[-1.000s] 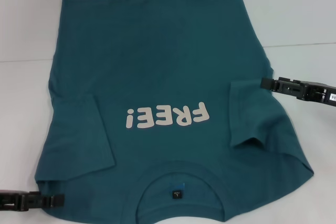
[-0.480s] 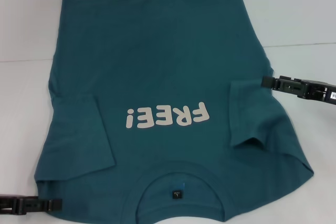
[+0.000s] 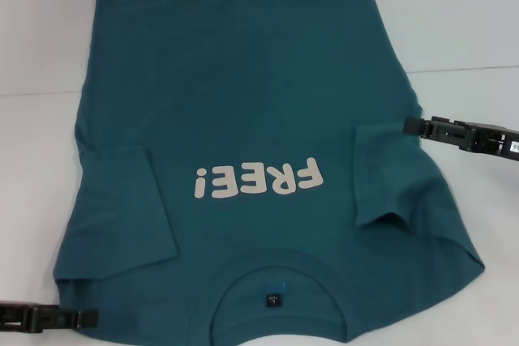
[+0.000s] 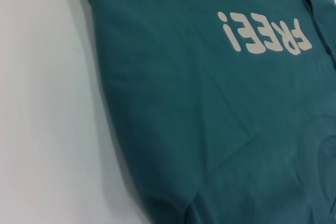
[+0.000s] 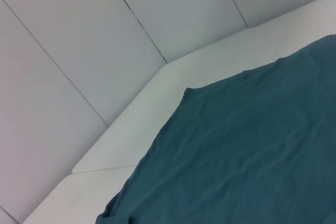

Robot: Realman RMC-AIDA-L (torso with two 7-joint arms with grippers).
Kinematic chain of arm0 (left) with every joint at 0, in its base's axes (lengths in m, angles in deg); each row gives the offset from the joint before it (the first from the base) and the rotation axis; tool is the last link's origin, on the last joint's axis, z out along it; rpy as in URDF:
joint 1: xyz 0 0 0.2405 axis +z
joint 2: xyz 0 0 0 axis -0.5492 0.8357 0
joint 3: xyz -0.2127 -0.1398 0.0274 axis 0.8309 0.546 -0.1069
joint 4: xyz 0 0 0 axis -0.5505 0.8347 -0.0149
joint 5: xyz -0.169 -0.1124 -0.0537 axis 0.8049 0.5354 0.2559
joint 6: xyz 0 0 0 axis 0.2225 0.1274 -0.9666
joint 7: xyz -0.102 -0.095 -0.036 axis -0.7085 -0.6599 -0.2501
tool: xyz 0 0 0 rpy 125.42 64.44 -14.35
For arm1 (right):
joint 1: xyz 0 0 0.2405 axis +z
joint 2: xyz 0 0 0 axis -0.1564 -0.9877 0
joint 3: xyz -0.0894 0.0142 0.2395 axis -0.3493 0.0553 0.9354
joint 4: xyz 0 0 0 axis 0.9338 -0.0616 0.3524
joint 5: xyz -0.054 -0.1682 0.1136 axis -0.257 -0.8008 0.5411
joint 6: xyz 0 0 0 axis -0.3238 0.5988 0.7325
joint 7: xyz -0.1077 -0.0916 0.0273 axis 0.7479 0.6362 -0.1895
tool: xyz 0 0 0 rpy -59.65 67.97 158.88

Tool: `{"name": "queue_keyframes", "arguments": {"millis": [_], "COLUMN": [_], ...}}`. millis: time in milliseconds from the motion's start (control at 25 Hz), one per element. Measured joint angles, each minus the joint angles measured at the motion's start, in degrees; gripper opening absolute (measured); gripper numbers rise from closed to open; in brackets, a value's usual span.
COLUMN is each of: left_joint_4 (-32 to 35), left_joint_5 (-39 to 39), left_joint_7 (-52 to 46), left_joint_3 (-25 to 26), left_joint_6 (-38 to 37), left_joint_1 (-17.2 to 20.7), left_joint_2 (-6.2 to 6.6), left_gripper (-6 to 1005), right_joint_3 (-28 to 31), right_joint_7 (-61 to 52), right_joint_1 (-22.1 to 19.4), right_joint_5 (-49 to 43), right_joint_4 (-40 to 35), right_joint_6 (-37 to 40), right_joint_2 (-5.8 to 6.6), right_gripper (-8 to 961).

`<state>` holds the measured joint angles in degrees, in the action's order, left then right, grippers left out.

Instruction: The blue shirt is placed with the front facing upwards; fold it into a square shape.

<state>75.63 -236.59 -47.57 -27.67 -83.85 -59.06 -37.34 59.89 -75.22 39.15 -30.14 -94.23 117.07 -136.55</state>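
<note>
Flanking blue shirt [image 3: 243, 119] | left pincer [image 3: 91, 316] shoulder corner | right pincer [image 3: 409, 126] side edge

Matt soft cloth blue shirt [image 3: 243, 119] with smooth pale print [image 3: 258, 179], ribbed collar [image 3: 280, 269], smooth matt white table [image 3: 40, 176]

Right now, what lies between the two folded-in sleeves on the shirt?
In the head view, the pale FREE! print on the blue shirt lies between the left sleeve and the right sleeve, on smooth chest fabric.

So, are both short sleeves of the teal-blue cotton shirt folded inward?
Yes. Both sleeves lie on the teal-blue cotton shirt's front, beside the print.
</note>
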Motion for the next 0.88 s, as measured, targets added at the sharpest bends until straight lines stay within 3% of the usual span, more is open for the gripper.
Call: {"name": "queue_keyframes", "arguments": {"millis": [880], "left_joint_4": [-0.12], "left_joint_5": [-0.27], "left_joint_7": [-0.21], "left_joint_3": [-0.22], "left_joint_6": [-2.42], "left_joint_1": [-2.44], "left_joint_2": [0.01], "left_gripper": [891], "right_joint_3": [0.0], "right_joint_7": [-0.02], "right_joint_1": [0.06], "right_joint_5": [0.0], "right_joint_4": [0.02], "right_joint_6": [-0.09], "right_joint_2": [0.09], "right_gripper": [945]}}
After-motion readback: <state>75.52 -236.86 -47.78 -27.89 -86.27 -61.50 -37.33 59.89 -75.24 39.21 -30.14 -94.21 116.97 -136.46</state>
